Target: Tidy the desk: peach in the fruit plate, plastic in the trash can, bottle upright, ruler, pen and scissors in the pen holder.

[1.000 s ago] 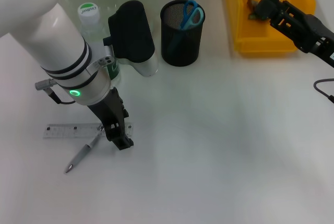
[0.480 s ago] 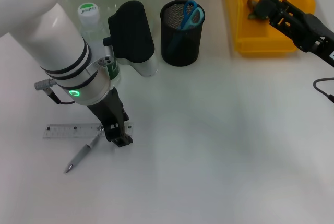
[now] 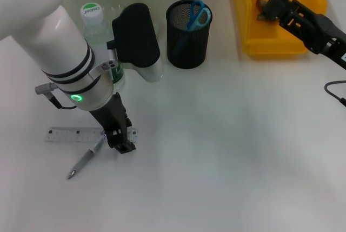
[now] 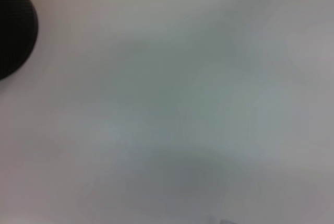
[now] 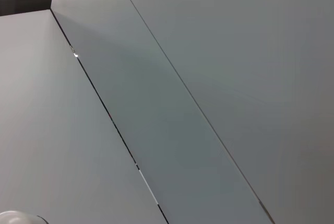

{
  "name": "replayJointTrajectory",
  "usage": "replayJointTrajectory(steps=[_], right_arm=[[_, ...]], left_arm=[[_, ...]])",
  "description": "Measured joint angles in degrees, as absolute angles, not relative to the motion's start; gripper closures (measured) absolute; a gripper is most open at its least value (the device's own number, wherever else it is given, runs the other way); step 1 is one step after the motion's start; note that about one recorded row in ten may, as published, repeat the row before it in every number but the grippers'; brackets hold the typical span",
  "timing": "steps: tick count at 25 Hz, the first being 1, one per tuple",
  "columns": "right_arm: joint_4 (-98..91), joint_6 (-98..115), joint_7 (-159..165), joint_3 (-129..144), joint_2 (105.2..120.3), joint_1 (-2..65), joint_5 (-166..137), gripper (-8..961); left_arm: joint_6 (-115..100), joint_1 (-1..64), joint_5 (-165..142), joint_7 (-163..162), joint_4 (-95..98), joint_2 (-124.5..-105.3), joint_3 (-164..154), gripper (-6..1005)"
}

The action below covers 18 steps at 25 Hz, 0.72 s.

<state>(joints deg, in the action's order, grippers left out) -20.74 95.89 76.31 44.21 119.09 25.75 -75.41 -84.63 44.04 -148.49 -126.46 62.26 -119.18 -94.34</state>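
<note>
Reaching for the flat ruler (image 3: 75, 134) near the table's left edge | thin, stiff, slippery; best pinched across its right end | left gripper (image 3: 123, 144) fingers down on that end, spread not discernible | pen (image 3: 86, 159) just beside | right gripper (image 3: 268, 6) over yellow bin (image 3: 273, 45) at far-right corner, grip unclear.

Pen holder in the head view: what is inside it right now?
The black mesh pen holder holds the scissors, blue handles sticking up above its rim. The blades and the holder's bottom are hidden by the mesh wall. The ruler and pen lie on the desk beside the left gripper.
</note>
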Motion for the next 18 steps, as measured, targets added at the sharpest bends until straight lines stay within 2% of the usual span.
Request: replayJointTrajectory(steps=[7,11,18], right_arm=[[-20.7,96.0,76.4,44.2,119.17,25.7,-75.4,302],[-20.7,96.0,76.4,44.2,119.18,25.7,-75.4,302],[-20.7,96.0,76.5,44.2,119.18,25.7,-75.4,302]], left_arm=[[-84.6,44.0,-148.9,-127.1,62.1,-119.18,-94.7,469],[-84.4,44.0,-148.9,-127.2,62.5,-119.18,-94.8,611],[-84.8,43.7,-148.8,-127.4,63.6,-119.18,-94.9,615]])
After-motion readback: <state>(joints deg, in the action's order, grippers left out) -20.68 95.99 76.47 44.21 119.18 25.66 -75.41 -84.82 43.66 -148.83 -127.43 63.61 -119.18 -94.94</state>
